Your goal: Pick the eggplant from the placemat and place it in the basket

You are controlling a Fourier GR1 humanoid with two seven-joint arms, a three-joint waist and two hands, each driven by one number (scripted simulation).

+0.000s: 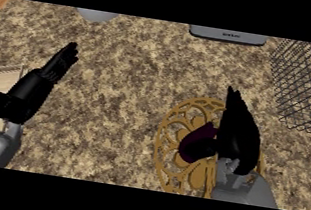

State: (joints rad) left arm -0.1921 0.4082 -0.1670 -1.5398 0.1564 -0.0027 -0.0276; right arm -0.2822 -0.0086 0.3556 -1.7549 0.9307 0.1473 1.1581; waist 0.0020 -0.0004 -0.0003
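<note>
From the head view, looking steeply down, the speckled brown table [141, 74] fills most of what I can see. The golden openwork placemat [174, 145] sits low and right of the middle, and I take it as my landmark.

The eggplant [198, 141] lies on the placemat, dark purple, near the mat's middle. The right hand [238, 132] is directly beside it: the black palm and fingers stand along the eggplant's right side, fingertips pointing away toward the far end of the mat. The eggplant seems to touch the inner face of the hand, though I cannot tell whether a thumb has closed on it. The fingers look fairly straight, not wrapped round the eggplant, and it rests on the mat, not lifted.

The wire basket [306, 89] stands beyond and to the right of the placemat, well apart from it, its dark mesh wall reaching the picture's right edge.

Far to the left of the placemat, the left hand [47, 75] is held over the table with fingers straight and stretched away, holding nothing.

Beyond the placemat, at the far edge of the table, a grey flat appliance [227, 35] shows, and left of that a pale rounded object [97, 15], only partly in view.
</note>
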